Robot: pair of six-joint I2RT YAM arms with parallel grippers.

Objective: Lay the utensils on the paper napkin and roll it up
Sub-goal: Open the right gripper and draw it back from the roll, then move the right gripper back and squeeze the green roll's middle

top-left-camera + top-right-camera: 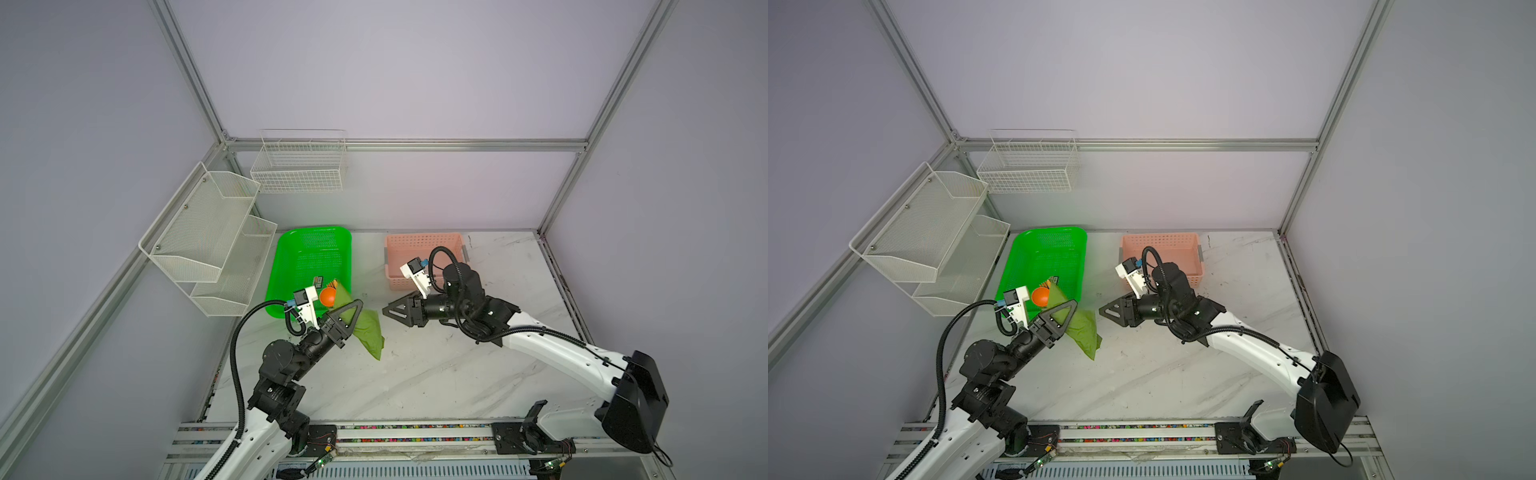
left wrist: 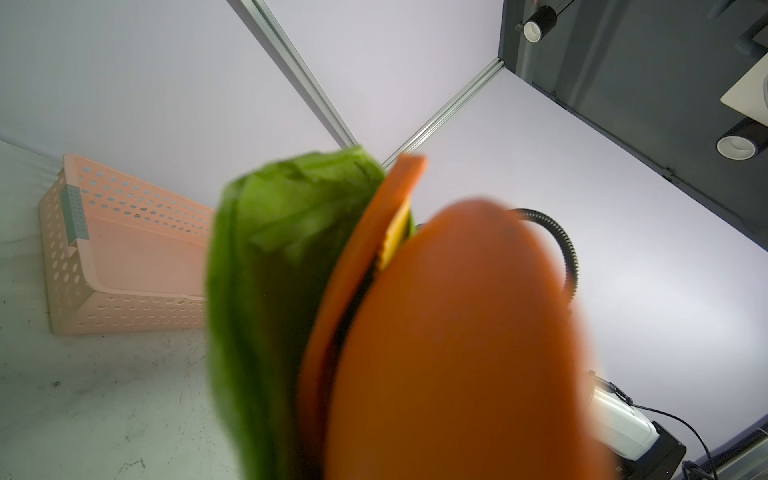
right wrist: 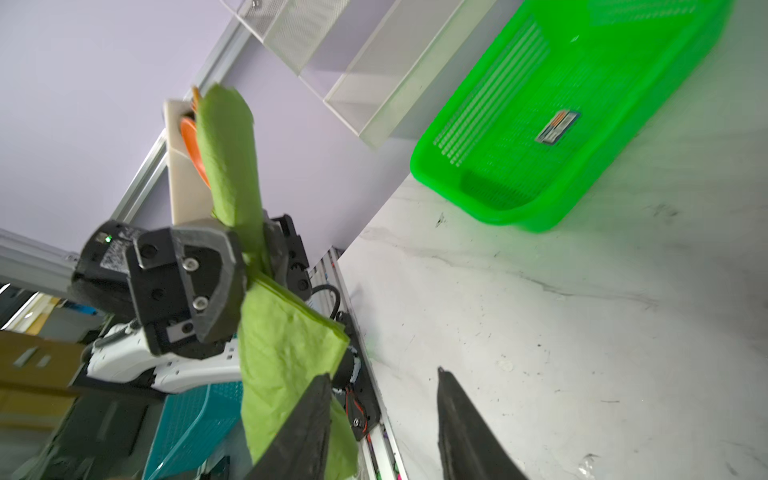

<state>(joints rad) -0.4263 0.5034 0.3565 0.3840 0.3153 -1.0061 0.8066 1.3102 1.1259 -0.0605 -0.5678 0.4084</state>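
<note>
1. Olive-green paper napkin, rolled around the orange utensils, hangs above the tabletop at the near corner of the green tray; the spoon bowl protrudes from the upper end.
2. Left gripper is clenched across the roll's middle; the long axis slants from the tray side down toward the tabletop centre.
3. Right gripper is released, jaws parted and empty, beside the loose lower end without touching it; it is judged the free arm for securing that end.
</note>
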